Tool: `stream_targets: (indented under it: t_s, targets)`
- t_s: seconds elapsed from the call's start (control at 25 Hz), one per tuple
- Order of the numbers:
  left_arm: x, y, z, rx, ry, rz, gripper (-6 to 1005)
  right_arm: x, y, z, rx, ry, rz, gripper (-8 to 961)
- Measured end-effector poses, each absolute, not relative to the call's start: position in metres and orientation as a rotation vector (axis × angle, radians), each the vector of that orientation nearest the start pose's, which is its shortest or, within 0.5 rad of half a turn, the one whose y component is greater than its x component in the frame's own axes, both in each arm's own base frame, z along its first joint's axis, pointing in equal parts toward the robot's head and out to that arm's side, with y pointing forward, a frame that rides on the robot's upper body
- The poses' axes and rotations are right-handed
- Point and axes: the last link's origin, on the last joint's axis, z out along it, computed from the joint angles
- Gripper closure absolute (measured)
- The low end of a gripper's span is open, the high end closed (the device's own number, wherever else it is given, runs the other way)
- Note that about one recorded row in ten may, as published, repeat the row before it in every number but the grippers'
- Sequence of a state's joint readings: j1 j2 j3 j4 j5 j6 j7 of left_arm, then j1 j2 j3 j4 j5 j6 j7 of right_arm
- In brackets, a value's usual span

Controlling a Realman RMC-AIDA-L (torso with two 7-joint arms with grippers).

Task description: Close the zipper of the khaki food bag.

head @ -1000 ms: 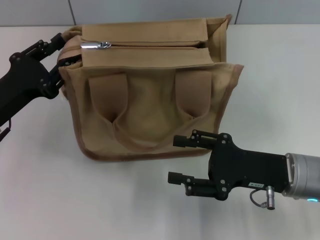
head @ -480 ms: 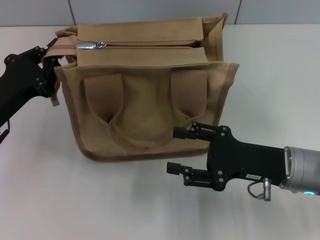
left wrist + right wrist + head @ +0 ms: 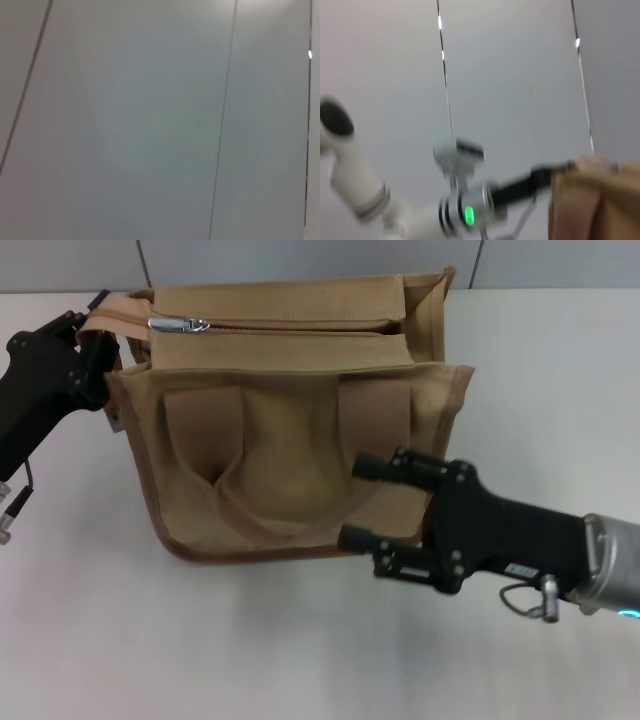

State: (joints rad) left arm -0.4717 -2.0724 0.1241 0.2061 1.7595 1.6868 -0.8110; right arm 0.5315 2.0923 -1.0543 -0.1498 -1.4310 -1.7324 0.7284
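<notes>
The khaki food bag [image 3: 290, 420] stands on the white table, front pocket and two handle straps facing me. Its zipper [image 3: 300, 328] runs along the top, with the silver pull tab [image 3: 178, 324] at the bag's left end. My left gripper [image 3: 98, 358] is shut on the bag's left end, by the strap left of the tab. My right gripper [image 3: 366, 502] is open, its two black fingers in front of the bag's lower right front. The right wrist view shows a bag edge [image 3: 585, 200] and the left arm [image 3: 470, 212] beyond it. The left wrist view shows only wall.
The white table [image 3: 150, 640] stretches out in front of and beside the bag. A grey panelled wall [image 3: 300, 260] stands right behind the bag.
The bag has shifted left with the left gripper, which moved left and up. The right gripper has risen a little in front of the bag's lower right front.
</notes>
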Motion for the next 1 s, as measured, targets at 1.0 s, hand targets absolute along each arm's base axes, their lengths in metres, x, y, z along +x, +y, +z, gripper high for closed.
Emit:
stream_targets:
  t_s: [1.0]
  targets:
    - [-0.228, 0.316, 0.001, -1.990, -0.407, -1.575, 954, 0.170, 0.331, -0.041, -2.540, 0.902, 1.647, 244]
